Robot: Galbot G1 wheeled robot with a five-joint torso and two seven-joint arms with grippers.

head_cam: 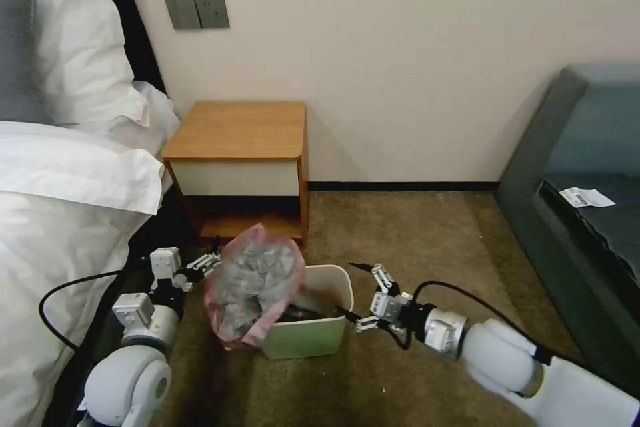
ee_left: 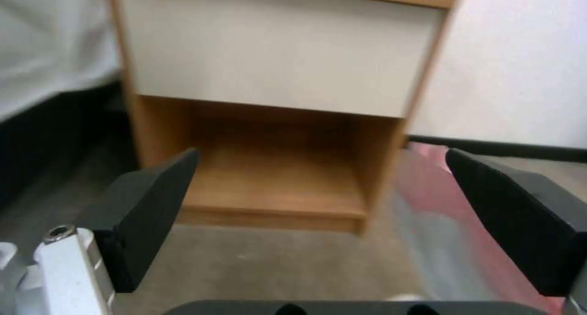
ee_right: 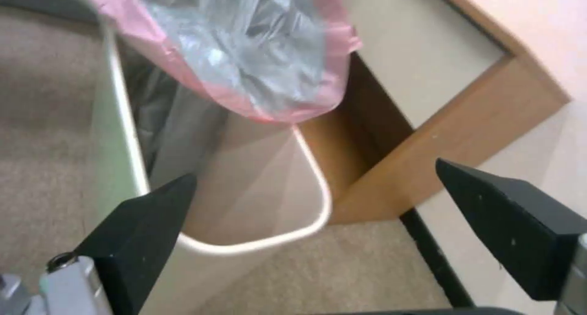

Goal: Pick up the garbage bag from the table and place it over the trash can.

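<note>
The garbage bag (head_cam: 253, 287) is grey and crinkly with a pink band. It stands bunched over the left end of the trash can (head_cam: 313, 337), partly hanging inside and partly over its outer side. My left gripper (head_cam: 207, 265) is open just left of the bag, which lies beside one finger (ee_left: 520, 214) and is not held. My right gripper (head_cam: 347, 288) is open at the can's right end, facing the cream rim (ee_right: 318, 186) and the bag (ee_right: 245, 53). The table (head_cam: 237, 130) stands behind the can with a bare top.
A bed with white bedding (head_cam: 60, 187) lies close on the left, beside my left arm. A dark grey sofa (head_cam: 580, 167) with a paper slip on it stands at the right. Brown carpet (head_cam: 413, 233) lies open between can and sofa. The wall is just behind the table.
</note>
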